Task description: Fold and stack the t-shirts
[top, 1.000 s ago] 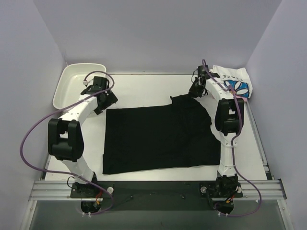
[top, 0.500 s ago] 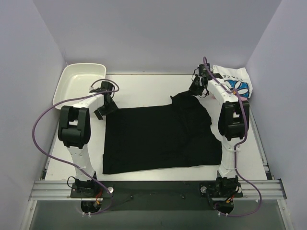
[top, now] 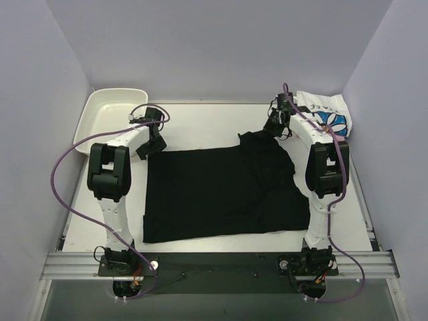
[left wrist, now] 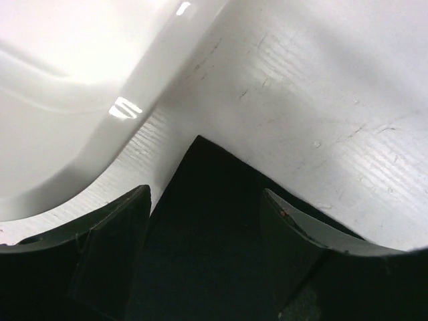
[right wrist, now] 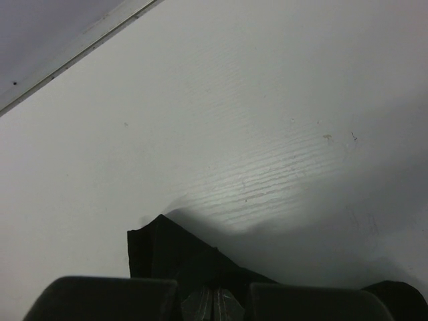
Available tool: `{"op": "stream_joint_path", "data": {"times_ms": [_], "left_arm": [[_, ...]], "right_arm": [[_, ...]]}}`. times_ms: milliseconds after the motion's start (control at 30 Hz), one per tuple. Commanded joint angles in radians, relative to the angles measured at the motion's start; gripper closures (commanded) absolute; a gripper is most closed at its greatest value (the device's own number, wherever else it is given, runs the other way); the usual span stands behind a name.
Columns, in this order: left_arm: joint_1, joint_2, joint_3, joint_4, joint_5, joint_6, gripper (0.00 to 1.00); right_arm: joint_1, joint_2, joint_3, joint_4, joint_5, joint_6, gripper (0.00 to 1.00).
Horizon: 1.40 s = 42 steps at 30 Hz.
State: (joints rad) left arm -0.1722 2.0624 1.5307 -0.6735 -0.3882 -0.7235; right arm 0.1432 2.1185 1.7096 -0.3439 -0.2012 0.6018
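Observation:
A large black t-shirt lies spread flat in the middle of the table. My left gripper is down at its far left corner. In the left wrist view that gripper is open, and the black corner lies between its fingers. My right gripper is at the far right corner, which is lifted and bunched. It is shut on a fold of the black cloth. A white t-shirt with blue daisy print lies crumpled at the back right.
A white plastic tray stands at the back left, its rim close beside the left gripper. Purple walls enclose the table on three sides. A metal rail runs along the near edge by the arm bases.
The left arm has swung in from beside the tray and lowered its gripper over the shirt's far left corner, jaws narrowing a little. The right gripper has stayed shut on its corner.

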Motion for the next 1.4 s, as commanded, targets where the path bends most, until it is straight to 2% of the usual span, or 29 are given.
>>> {"op": "stream_joint_path", "data": {"times_ms": [0,300,500,567,633,667,767,800,867,900,1167,1367], "left_arm": [[-0.01,0.027,0.054,-0.018,-0.02,-0.019,0.26],[-0.013,0.07,0.055,-0.024,-0.054,-0.04,0.32],[-0.013,0.093,0.083,-0.035,-0.063,-0.044,0.43],[-0.01,0.099,0.086,-0.041,-0.063,-0.047,0.52],[-0.012,0.102,0.085,-0.04,-0.063,-0.05,0.56],[-0.012,0.104,0.08,-0.038,-0.061,-0.051,0.63],[-0.01,0.099,0.063,-0.032,-0.064,-0.054,0.77],[-0.01,0.096,0.051,-0.031,-0.066,-0.054,0.86],[-0.012,0.096,0.043,-0.024,-0.067,-0.053,0.98],[-0.012,0.096,0.036,-0.024,-0.07,-0.053,1.0],[-0.019,0.033,-0.018,-0.001,-0.063,-0.059,1.0],[-0.021,-0.083,-0.079,0.002,-0.058,-0.063,1.0]], "right_arm": [[-0.001,-0.074,-0.004,0.017,-0.018,-0.007,1.0],[-0.001,-0.068,-0.011,0.02,-0.027,-0.013,1.0],[-0.001,-0.065,-0.016,0.02,-0.03,-0.013,1.0],[-0.001,-0.066,-0.021,0.02,-0.03,-0.016,1.0],[-0.002,-0.071,-0.024,0.02,-0.03,-0.013,1.0],[-0.002,-0.072,-0.025,0.02,-0.03,-0.014,1.0],[-0.001,-0.08,-0.042,0.026,-0.026,-0.011,1.0],[-0.001,-0.081,-0.045,0.028,-0.026,-0.01,1.0],[-0.001,-0.084,-0.05,0.026,-0.024,-0.013,1.0],[-0.002,-0.088,-0.054,0.028,-0.021,-0.011,1.0],[-0.016,-0.155,-0.09,0.025,0.013,-0.027,1.0],[-0.016,-0.287,-0.175,0.014,0.061,-0.046,1.0]]}}
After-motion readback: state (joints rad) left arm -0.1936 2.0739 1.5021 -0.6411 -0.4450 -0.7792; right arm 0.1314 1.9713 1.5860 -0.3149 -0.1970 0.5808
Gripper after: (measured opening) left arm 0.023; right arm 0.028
